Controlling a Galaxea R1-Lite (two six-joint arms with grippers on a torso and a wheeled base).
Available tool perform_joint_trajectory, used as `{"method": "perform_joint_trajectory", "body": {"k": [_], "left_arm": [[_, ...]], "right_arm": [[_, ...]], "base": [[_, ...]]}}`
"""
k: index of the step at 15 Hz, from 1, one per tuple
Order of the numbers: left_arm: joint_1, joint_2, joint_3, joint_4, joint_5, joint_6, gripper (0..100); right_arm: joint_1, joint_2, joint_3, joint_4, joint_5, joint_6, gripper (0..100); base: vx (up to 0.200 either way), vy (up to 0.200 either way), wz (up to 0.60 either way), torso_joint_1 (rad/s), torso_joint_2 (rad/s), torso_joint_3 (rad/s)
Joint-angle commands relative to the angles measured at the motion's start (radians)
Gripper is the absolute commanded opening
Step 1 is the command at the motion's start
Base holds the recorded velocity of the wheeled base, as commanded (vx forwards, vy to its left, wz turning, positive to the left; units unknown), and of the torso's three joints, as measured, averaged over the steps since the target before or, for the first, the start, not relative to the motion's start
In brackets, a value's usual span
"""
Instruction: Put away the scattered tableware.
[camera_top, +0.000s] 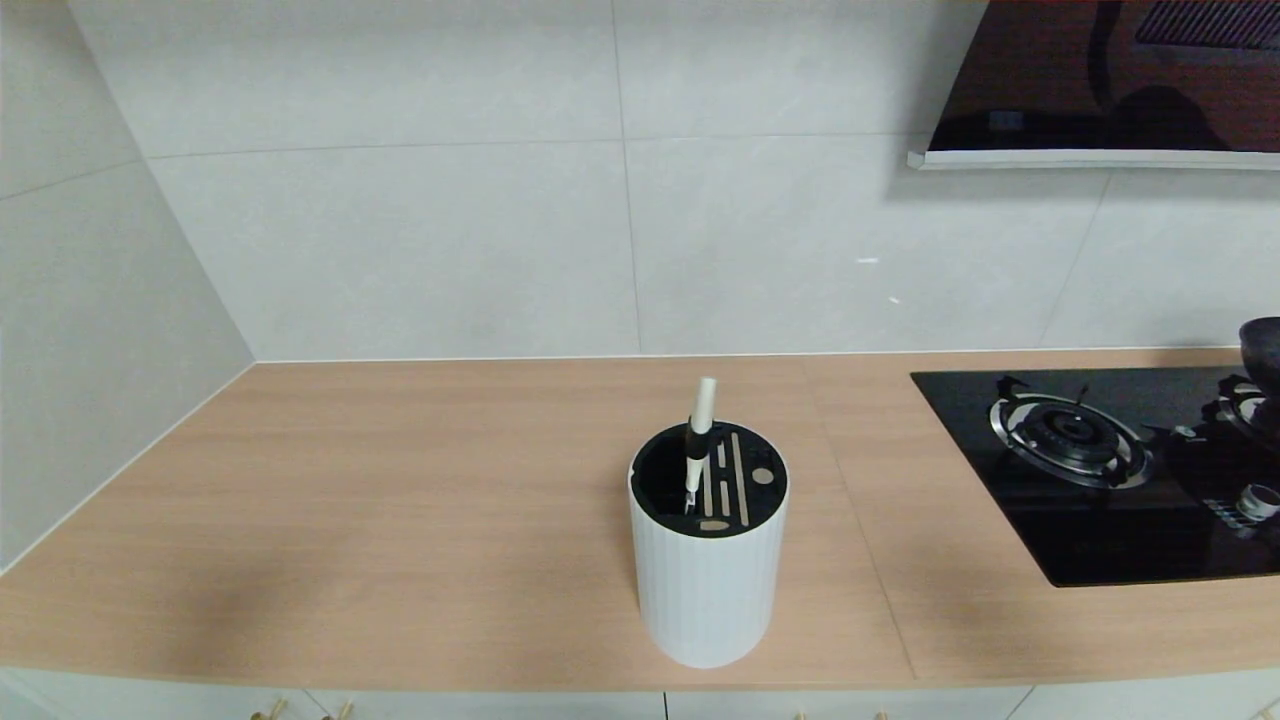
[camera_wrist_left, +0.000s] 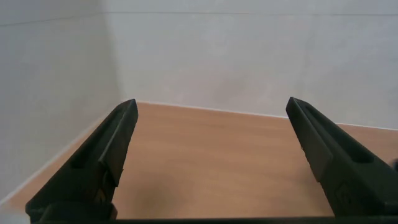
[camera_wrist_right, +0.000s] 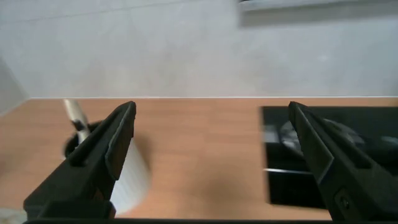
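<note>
With cream-handled utensil (camera_top: 703, 402) upright in the black slotted top of the ribbed white cylindrical holder (camera_top: 707, 598) near the smooth wooden worktop's (camera_top: 400, 500) front edge, broad stretch of wood left of the holder, glossy black hob (camera_top: 1085, 540) well right of it, left pincer (camera_wrist_left: 211, 106) and right pincer (camera_wrist_right: 211, 107) both spread wide, grasping nothing.

The left jaws are two long, matte black fingers (camera_wrist_left: 106, 162), flat-sided and tapering to blunt, squared tips. Each has a shallow rectangular recess moulded into its outer face, back from the tip. The right jaws match, with the same black fingers (camera_wrist_right: 99, 162), greyer along the inner edges. A dark crossbar joins each pair at the root.
</note>
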Motion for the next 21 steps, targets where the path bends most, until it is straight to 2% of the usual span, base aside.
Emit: {"method": "perform_joint_trajectory", "body": {"k": [1,3,5,7,8,10,11,12,13,14,16,17,18,20,21], "left_arm": [[0.163,-0.358,-0.060,0.275,-0.058,0.001,100],[0.216,-0.440,-0.062,0.347,-0.081,0.001,100],[0.292,-0.457,-0.060,0.330,-0.058,-0.038,100],[0.344,-0.529,-0.026,0.393,-0.090,-0.029,100],[0.344,-0.535,0.004,0.419,-0.104,-0.027,100],[0.344,-0.535,0.093,0.419,-0.133,-0.041,100],[0.344,-0.535,0.178,0.412,-0.162,-0.058,100],[0.344,-0.535,0.323,0.307,-0.195,-0.072,100],[0.344,-0.535,0.328,0.304,-0.207,-0.073,100],[0.344,-0.535,0.328,0.355,-0.301,-0.118,100],[0.344,-0.535,0.325,0.461,-0.414,-0.125,100],[0.344,-0.535,0.323,0.472,-0.482,-0.137,100],[0.344,-0.535,0.326,0.472,-0.541,-0.130,100],[0.338,-0.535,0.328,0.473,-0.560,-0.116,100],[0.338,-0.535,0.328,0.478,-0.598,-0.104,100]], "right_arm": [[-0.119,-0.281,0.007,0.126,0.000,-0.046,100],[-0.157,-0.356,0.015,0.187,0.005,-0.069,100],[-0.216,-0.460,0.076,0.243,0.018,-0.078,100],[-0.216,-0.460,0.132,0.233,0.003,-0.067,100],[-0.216,-0.460,0.165,0.233,0.003,-0.053,100],[-0.216,-0.460,0.257,0.233,0.011,-0.046,100],[-0.216,-0.460,0.345,0.232,0.020,-0.043,100],[-0.216,-0.460,0.478,0.167,0.026,-0.049,100],[-0.216,-0.460,0.500,0.140,0.029,-0.050,100],[-0.216,-0.460,0.515,0.105,0.065,-0.052,100],[-0.216,-0.460,0.512,0.155,0.121,-0.073,100],[-0.216,-0.460,0.514,0.152,0.137,-0.083,100],[-0.216,-0.460,0.514,0.152,0.146,-0.081,100],[-0.216,-0.460,0.514,0.152,0.161,-0.080,100],[-0.216,-0.460,0.514,0.152,0.164,-0.080,100]], "base": [[0.000,0.000,0.00,0.000,0.00,0.000],[0.000,0.000,0.00,0.000,0.00,0.000],[0.000,0.000,0.00,0.000,0.00,0.000],[0.000,0.000,0.00,0.000,0.00,0.000],[0.000,0.000,0.00,0.000,0.00,0.000],[0.000,0.000,0.00,0.000,0.00,0.000],[0.000,0.000,0.00,0.000,0.00,0.000],[0.000,0.000,0.00,0.000,0.00,0.000],[0.000,0.000,0.00,0.000,0.00,0.000],[0.000,0.000,0.00,0.000,0.00,0.000],[0.000,0.000,0.00,0.000,0.00,0.000],[0.000,0.000,0.00,0.000,0.00,0.000],[0.000,0.000,0.00,0.000,0.00,0.000],[0.000,0.000,0.00,0.000,0.00,0.000],[0.000,0.000,0.00,0.000,0.00,0.000]]}}
